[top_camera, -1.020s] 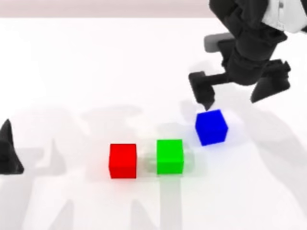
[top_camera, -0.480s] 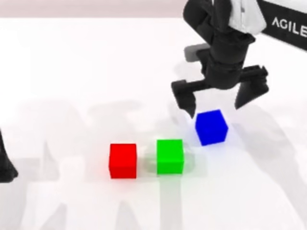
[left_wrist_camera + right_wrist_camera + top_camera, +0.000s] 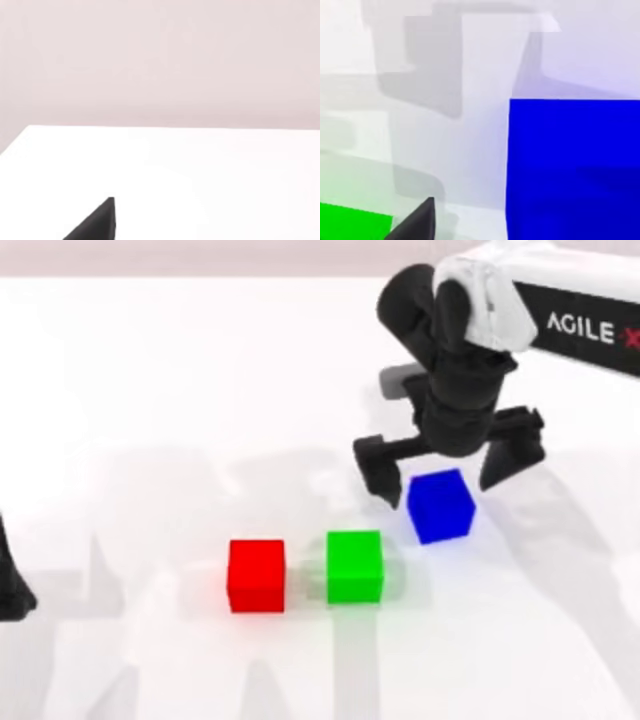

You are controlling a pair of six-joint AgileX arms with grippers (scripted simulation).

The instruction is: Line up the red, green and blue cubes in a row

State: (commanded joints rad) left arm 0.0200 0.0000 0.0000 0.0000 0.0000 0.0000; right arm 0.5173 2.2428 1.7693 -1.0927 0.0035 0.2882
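The red cube (image 3: 256,575) and the green cube (image 3: 355,566) sit side by side near the table's middle, a small gap between them. The blue cube (image 3: 441,505) lies to the right of the green one and a little farther back, turned slightly. My right gripper (image 3: 442,486) is open and hangs over the blue cube's far side, one finger (image 3: 383,475) to its left and the other to its right. In the right wrist view the blue cube (image 3: 572,167) fills the space beside one finger (image 3: 417,222), with the green cube (image 3: 352,222) at the corner. My left gripper (image 3: 10,585) is parked at the left edge.
The white table (image 3: 150,390) stretches around the cubes, crossed by grey arm shadows. The left wrist view shows only one dark fingertip (image 3: 97,222), the bare table and a pale wall behind it.
My right gripper has swung left and come down until its open fingers straddle the blue cube. The left arm has drawn back to the left edge. The cubes have not moved.
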